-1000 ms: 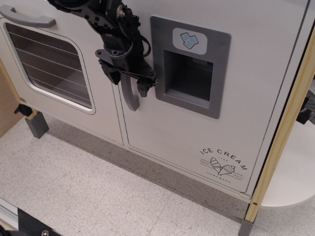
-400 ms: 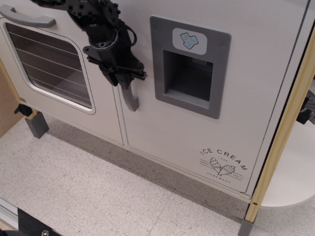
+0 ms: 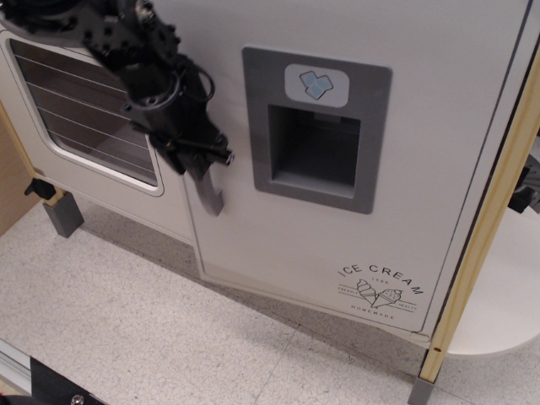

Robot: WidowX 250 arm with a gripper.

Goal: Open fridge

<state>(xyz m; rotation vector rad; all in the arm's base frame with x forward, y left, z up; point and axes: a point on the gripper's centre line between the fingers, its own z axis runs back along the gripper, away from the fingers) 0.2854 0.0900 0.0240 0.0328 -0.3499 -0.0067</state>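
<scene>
The fridge door (image 3: 405,126) is white, with a grey recessed dispenser panel (image 3: 314,126) and an "ICE CREAM" logo (image 3: 380,287) low on the right. Its left edge has swung out toward me, so the door stands slightly ajar and overlaps the oven. The curved grey handle (image 3: 208,192) runs down the door's left edge; only its lower end shows. My black gripper (image 3: 196,157) is shut on the handle from the left, its fingers wrapped around the upper part.
The white oven door (image 3: 84,110) with a wire-rack window is at the left, partly behind my arm. A grey leg (image 3: 63,215) stands under it. A wooden post (image 3: 485,228) runs down the right side. Speckled floor (image 3: 169,337) lies below.
My gripper has moved left and toward me with the handle. The fridge door's left edge has swung out from closed to slightly ajar.
</scene>
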